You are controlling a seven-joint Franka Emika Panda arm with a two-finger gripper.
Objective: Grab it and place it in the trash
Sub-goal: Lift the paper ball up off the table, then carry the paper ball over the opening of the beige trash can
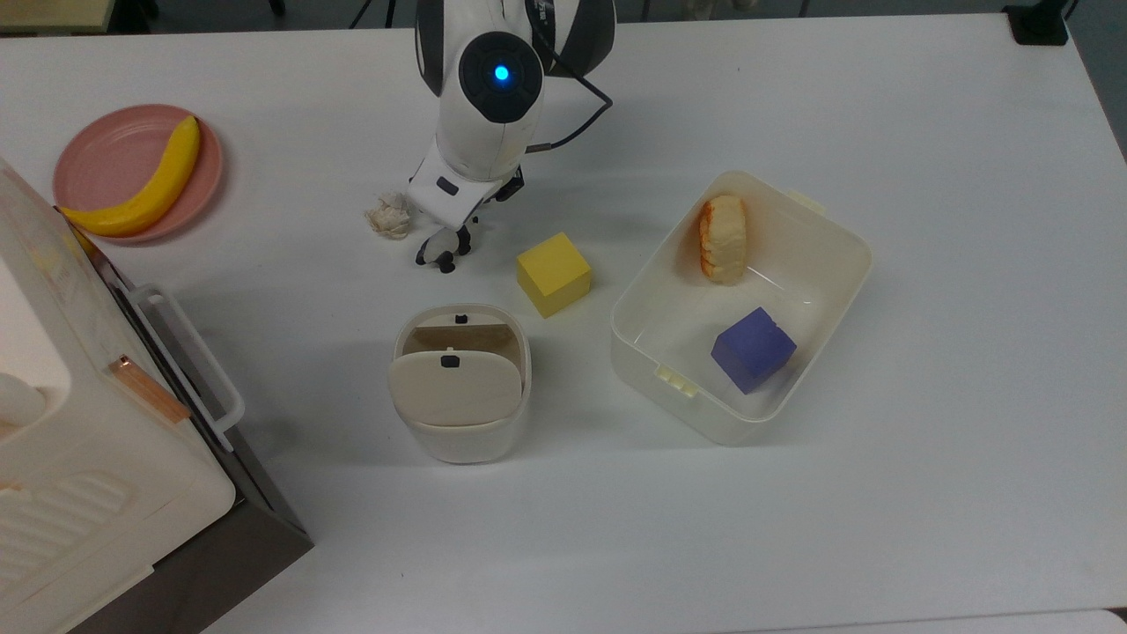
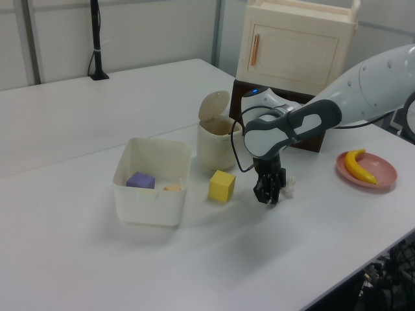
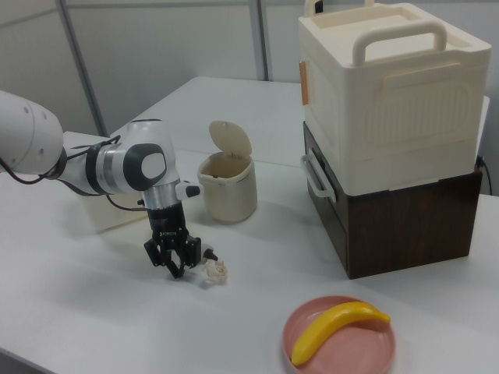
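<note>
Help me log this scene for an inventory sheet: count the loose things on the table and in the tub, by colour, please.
Yellow: 2, the banana and the yellow cube
Purple: 1, the purple cube
Whitish: 1, the paper ball
Black and white: 1, the panda toy
Orange-tan: 1, the bread piece
Total: 6
</note>
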